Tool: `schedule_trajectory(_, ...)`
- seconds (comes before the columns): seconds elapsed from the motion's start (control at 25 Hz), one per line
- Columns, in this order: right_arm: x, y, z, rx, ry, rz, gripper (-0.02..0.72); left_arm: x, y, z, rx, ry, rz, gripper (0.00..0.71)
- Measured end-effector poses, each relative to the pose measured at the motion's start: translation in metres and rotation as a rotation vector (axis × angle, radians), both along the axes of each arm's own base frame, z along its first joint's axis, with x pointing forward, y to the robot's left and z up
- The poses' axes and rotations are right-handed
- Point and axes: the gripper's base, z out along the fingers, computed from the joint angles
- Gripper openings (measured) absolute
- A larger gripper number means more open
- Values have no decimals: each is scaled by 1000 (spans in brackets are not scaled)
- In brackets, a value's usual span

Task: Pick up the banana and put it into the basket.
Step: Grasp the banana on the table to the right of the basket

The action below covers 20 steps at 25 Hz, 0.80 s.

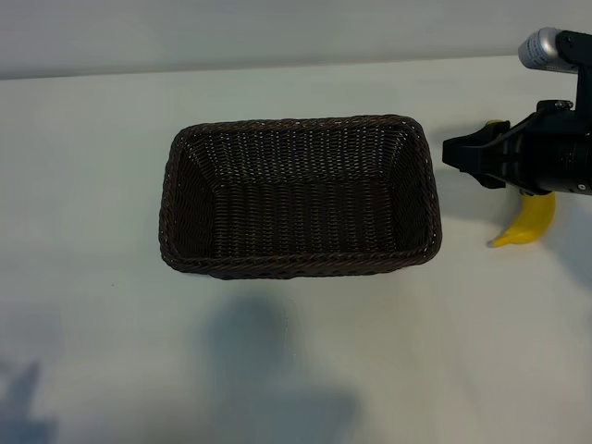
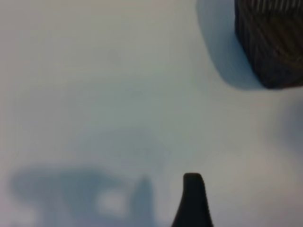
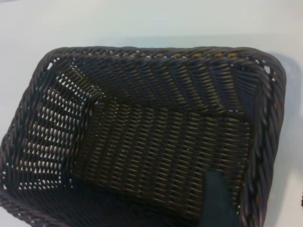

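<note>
The dark brown woven basket [image 1: 298,129] stands in the middle of the white table and is empty. To its right lies the yellow banana [image 1: 529,222], its middle covered by my right arm, with a small tip showing on the arm's far side and a larger end on the near side. My right gripper [image 1: 450,154] hovers between banana and basket, pointing at the basket's right rim, open and holding nothing. The right wrist view looks down into the basket [image 3: 156,61] past one dark finger [image 3: 218,198]. The left wrist view shows one finger [image 2: 192,201] over bare table and a basket corner [image 2: 272,42]; that gripper is open and empty.
The white tabletop [image 1: 111,324] spreads all round the basket. Arm shadows fall on it near the front edge. A pale wall runs along the table's far side.
</note>
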Motion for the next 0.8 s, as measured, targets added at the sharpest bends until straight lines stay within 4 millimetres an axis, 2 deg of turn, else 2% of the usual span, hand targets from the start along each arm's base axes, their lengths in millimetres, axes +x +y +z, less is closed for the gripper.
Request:
schedule_trajectory(0.12, 0, 0, 0, 0, 0, 0, 434, -6, 1, 0, -5, -41, 0, 583)
schedule_trajectory(0.4, 0, 0, 0, 0, 0, 0, 434, -7, 1, 0, -5, -42, 12, 583)
schedule_trajectory(0.8, 0, 0, 0, 0, 0, 0, 434, -7, 0, 0, -2, -42, 172, 583)
